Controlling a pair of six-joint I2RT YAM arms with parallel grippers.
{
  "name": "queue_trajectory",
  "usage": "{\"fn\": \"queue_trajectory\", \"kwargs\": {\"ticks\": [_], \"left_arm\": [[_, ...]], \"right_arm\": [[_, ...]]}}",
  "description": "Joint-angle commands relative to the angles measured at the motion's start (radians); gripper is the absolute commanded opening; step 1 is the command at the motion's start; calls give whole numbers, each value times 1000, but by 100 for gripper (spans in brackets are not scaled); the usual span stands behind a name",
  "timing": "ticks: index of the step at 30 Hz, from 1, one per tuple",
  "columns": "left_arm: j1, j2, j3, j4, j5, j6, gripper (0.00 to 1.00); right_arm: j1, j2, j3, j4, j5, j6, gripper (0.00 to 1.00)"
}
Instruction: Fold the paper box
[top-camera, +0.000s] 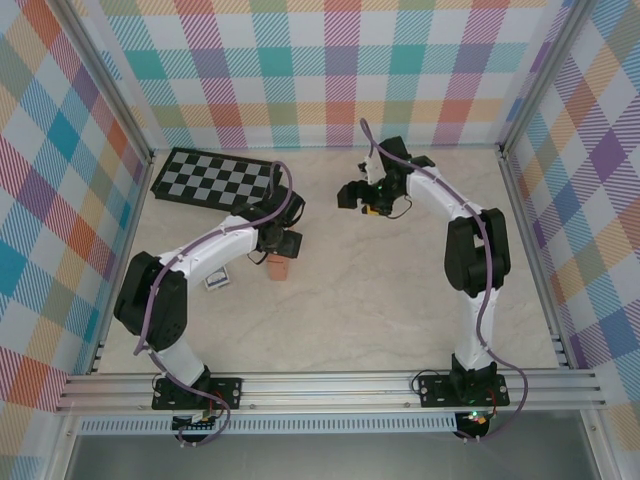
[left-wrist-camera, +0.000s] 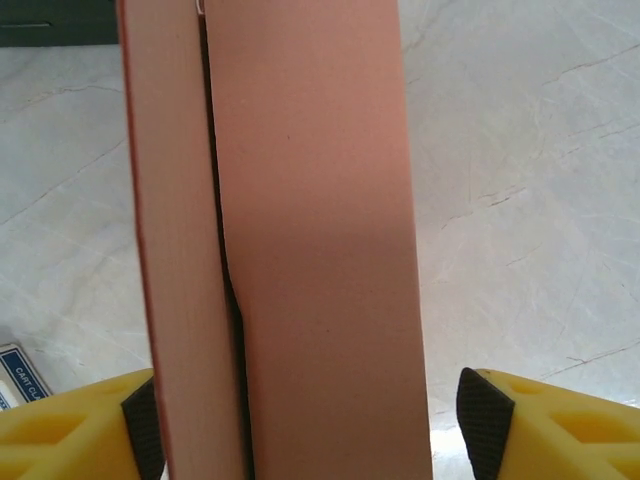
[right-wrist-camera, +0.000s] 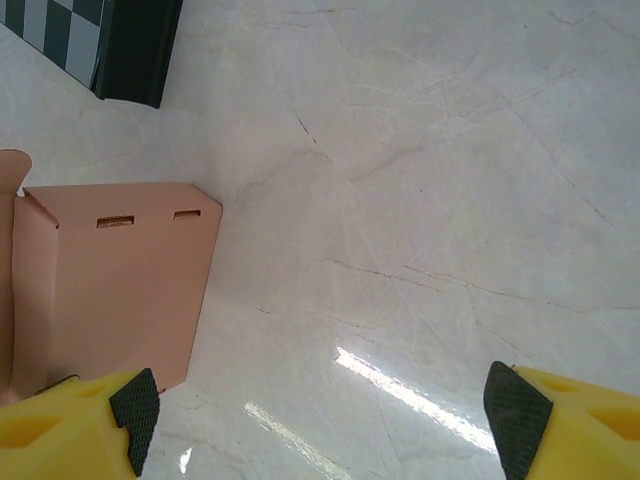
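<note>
Two black pads (left-wrist-camera: 485, 425) of the left gripper (left-wrist-camera: 315, 425) straddle the salmon paper box (left-wrist-camera: 310, 240) resting on the marble-look table (left-wrist-camera: 530, 200), near the checkerboard (top-camera: 215, 180). One pad looks to be against the card while the other stands clear, so these jaws are parted, not yet clamped; straddling it probably serves to square and steady the walls. Spread wide and empty, the right gripper (right-wrist-camera: 325, 410) hovers near it, seemingly ready to tuck a flap

The paper box (top-camera: 279, 267), of salmon-orange card, sits left of centre on the tabletop (top-camera: 400, 300). It is partly folded, with a dark gap between two panels and two small slots in one face.
</note>
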Motion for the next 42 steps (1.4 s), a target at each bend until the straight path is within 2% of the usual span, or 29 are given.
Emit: {"fn": "queue_trajectory", "kwargs": {"ticks": [1, 10, 14, 17, 21, 23, 27, 31, 37, 40, 42], "left_arm": [[4, 26, 28, -24, 53, 68, 66], [4, -23, -6, 108, 282, 295, 61], [3, -32, -23, 152, 491, 451, 57], [-4, -28, -49, 205, 601, 542, 57], [-6, 24, 1, 173, 623, 606, 54], [-6, 33, 9, 161, 675, 649, 54], [-9, 23, -7, 181, 796, 721, 57], [-14, 23, -10, 197, 773, 720, 61], [-11, 4, -26, 221, 605, 748, 64], [-6, -5, -25, 220, 602, 750, 67], [-6, -14, -26, 223, 616, 739, 69]], "right_arm": [[-11, -57, -17, 12, -32, 17, 87], [-64, -149, -108, 40, -88, 59, 87], [-93, -221, -167, 26, -70, 44, 88], [-108, -283, -220, 16, -44, 7, 88], [-117, -341, -276, -8, 15, -40, 88], [-124, -364, -308, -7, 23, -51, 88], [-126, -391, -351, 20, -51, -113, 88], [-126, -389, -359, 14, -69, -183, 85], [-126, -368, -356, 57, -78, -242, 81], [-124, -370, -352, 85, -95, -271, 81], [-123, -376, -353, 99, -115, -356, 82]]}}
